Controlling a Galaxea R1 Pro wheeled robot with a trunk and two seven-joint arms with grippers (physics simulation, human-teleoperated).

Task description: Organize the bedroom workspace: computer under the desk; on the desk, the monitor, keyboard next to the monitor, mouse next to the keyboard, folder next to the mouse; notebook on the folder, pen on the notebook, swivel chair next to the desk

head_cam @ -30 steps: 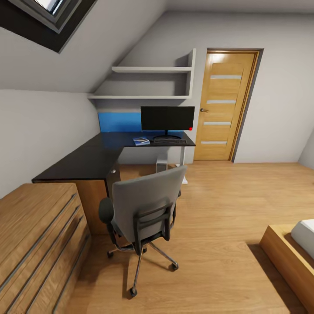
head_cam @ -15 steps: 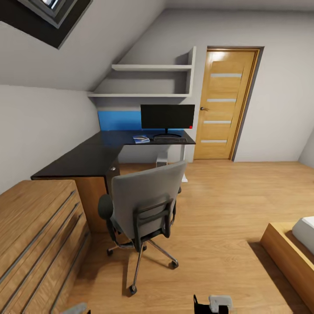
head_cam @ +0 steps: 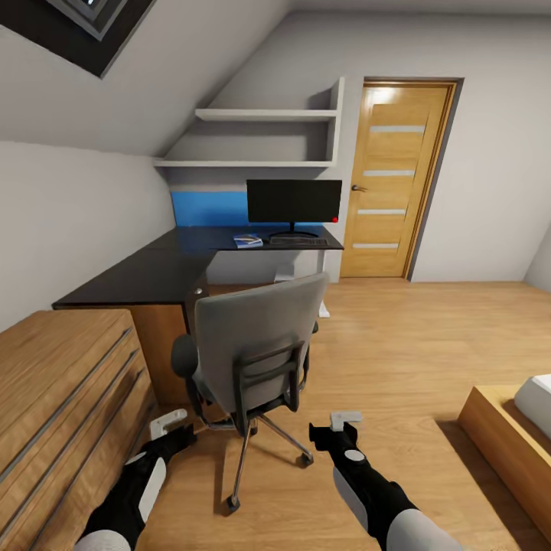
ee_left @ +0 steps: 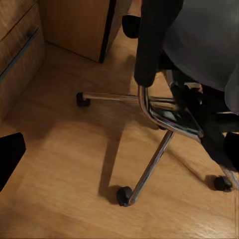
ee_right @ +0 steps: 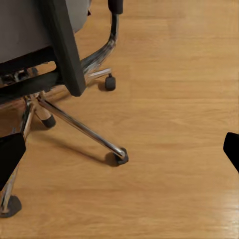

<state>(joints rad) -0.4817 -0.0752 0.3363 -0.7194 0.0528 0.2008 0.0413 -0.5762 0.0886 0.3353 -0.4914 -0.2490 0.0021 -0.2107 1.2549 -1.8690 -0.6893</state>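
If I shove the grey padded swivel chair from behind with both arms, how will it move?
The grey padded swivel chair stands on castors on smooth wood floor, so it should roll readily, perhaps veering. A push high on the backrest may spin the seat or tip it slightly; a push low near the chrome base seems steadier.

Swivel chair (head_cam: 256, 344) is showing matt grey cloth, chrome legs glinting. Desk (head_cam: 164, 268) top is reading glossy black. Floor (head_cam: 413, 344) under my arms is looking smooth varnished wood.

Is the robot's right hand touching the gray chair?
Apart. In the head view, bare wood floor shows between the right tool and the swivel chair.
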